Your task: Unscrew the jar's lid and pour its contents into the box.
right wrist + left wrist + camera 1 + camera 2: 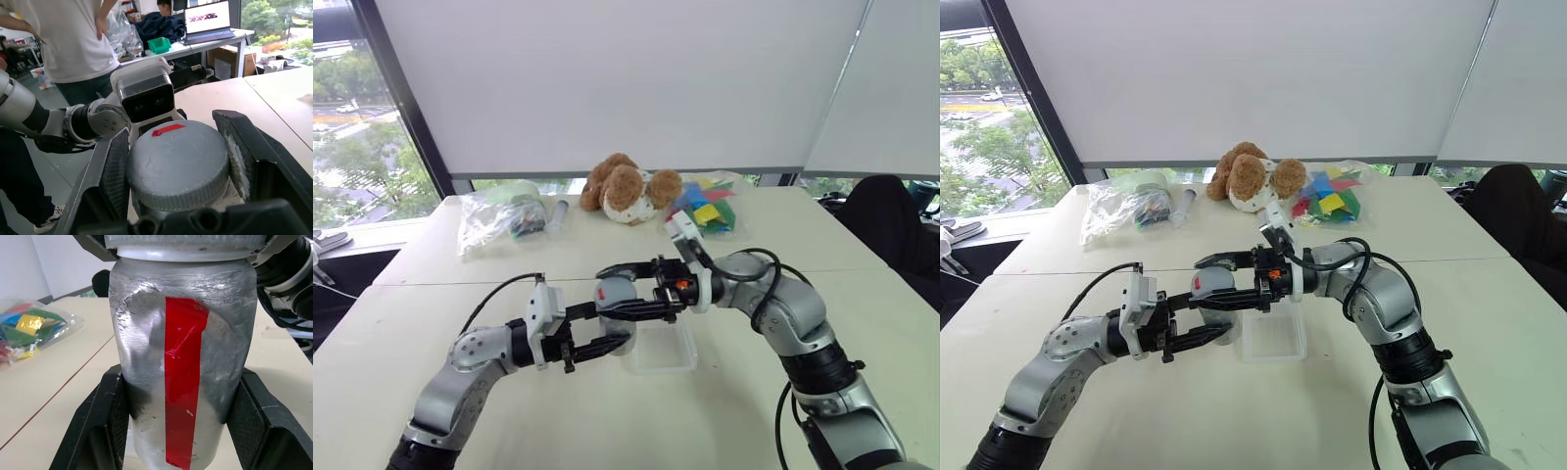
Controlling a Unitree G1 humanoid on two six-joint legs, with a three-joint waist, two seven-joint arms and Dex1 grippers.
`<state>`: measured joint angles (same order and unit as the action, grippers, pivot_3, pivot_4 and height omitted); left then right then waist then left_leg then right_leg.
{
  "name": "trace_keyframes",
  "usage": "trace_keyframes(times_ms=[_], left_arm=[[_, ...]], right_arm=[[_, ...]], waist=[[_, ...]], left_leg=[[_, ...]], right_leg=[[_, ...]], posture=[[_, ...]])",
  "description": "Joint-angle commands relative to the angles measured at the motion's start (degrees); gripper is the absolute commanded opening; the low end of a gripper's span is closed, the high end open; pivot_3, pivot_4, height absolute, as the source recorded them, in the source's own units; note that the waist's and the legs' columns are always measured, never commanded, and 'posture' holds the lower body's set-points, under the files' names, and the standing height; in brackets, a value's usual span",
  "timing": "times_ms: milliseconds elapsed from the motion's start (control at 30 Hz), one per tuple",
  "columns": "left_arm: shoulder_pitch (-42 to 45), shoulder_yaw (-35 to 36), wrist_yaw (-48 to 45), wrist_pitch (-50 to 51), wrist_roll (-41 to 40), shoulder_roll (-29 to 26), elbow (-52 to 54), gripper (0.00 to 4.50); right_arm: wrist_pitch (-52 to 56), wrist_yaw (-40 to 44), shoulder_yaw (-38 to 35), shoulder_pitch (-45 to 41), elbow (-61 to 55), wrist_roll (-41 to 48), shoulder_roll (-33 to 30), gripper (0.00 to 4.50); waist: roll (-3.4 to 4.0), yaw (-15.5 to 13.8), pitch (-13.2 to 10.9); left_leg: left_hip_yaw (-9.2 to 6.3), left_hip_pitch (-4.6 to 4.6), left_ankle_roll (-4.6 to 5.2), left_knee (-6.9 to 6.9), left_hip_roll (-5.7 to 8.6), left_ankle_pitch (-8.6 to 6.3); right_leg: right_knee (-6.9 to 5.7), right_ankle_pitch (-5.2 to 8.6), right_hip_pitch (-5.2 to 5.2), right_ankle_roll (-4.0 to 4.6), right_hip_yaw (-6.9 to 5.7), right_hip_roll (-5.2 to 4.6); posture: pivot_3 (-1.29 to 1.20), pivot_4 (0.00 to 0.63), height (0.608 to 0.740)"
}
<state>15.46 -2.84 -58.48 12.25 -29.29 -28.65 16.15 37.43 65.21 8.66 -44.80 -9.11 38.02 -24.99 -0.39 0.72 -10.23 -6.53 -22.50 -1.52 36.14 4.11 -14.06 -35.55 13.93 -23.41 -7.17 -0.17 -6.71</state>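
The silver-grey jar with a red stripe is held upright in the air, just left of and above the box. My left gripper is shut on the jar's body, with a black finger pressed to each side. My right gripper comes in from the right and is shut on the lid, which sits on top of the jar. The box is a clear shallow tray on the table. The contents are hidden inside the jar.
A brown plush dog, a bag of colourful pieces, a clear bag and a small tube lie along the table's far edge. A black chair stands at the right. A person stands behind my left arm.
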Motion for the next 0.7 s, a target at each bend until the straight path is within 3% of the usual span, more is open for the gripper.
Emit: trace_keyframes(times_ms=[33,133,233,333,467,567,700], left_arm=[[-0.66,0.78,0.44,-0.05,-0.13,-0.66,1.66,2.1],[-0.52,2.07,1.23,1.74,-1.85,-0.89,1.8,2.1],[-0.84,3.34,0.82,2.66,-2.85,-2.02,1.97,2.1],[-1.73,4.76,-0.13,1.88,-2.82,-3.61,1.26,2.1],[-2.1,6.55,-1.24,1.59,-3.48,-5.01,-0.2,2.1],[-1.67,6.84,-1.27,1.51,-3.5,-4.92,-1.06,2.1],[-0.88,6.74,-1.38,1.49,-3.23,-4.51,-2.33,2.1]], right_arm=[[9.36,-3.37,-8.15,-0.88,-4.62,14.98,0.95,2.32],[15.09,-12.99,-15.59,-1.36,-5.96,27.0,2.32,2.32],[15.3,-19.04,-22.24,2.77,-7.06,29.28,-0.98,2.32],[7.88,-18.26,-25.14,10.2,-7.24,20.0,-6.26,2.32],[-15.75,-12.45,-27.39,25.49,0.6,0.85,-10.73,2.32],[-30.29,-9.06,-27.81,32.86,9.06,-7.39,-11.14,2.32],[-43.43,-11.32,-29.94,35.01,22.16,-12.6,-9.13,2.32]], waist=[[0.0,-0.02,0.0],[0.02,-0.11,-0.01],[0.0,-0.21,0.0],[-0.01,-0.55,0.01],[-0.02,-1.16,0.01],[0.05,-1.11,-0.03],[0.12,-0.1,-0.06]], left_leg=[[-0.01,0.0,0.0,0.0,0.0,0.0],[-0.02,-0.01,0.0,-0.01,0.0,0.0],[-0.04,-0.01,0.0,-0.01,0.0,0.0],[-0.03,-0.01,0.01,-0.01,0.02,-0.01],[0.17,-0.02,0.05,0.0,0.04,-0.03],[0.35,0.0,0.06,0.0,0.06,-0.03],[0.34,0.12,0.03,0.04,0.01,-0.01]], right_leg=[[0.0,0.0,0.0,0.0,0.0,0.0],[0.0,0.0,0.0,0.01,0.01,-0.02],[0.01,0.0,0.01,0.02,0.01,-0.02],[0.12,0.01,0.09,0.02,-0.02,-0.03],[0.17,0.01,0.1,0.0,-0.01,-0.05],[0.13,0.01,0.09,-0.02,0.0,-0.02],[0.02,0.01,0.12,0.0,0.08,0.03]], posture=[[0.0,0.15,0.74],[0.0,0.15,0.74],[0.0,0.15,0.74],[0.0,0.15,0.74],[0.0,0.15,0.74],[0.0,0.15,0.74],[0.0,0.15,0.74]])
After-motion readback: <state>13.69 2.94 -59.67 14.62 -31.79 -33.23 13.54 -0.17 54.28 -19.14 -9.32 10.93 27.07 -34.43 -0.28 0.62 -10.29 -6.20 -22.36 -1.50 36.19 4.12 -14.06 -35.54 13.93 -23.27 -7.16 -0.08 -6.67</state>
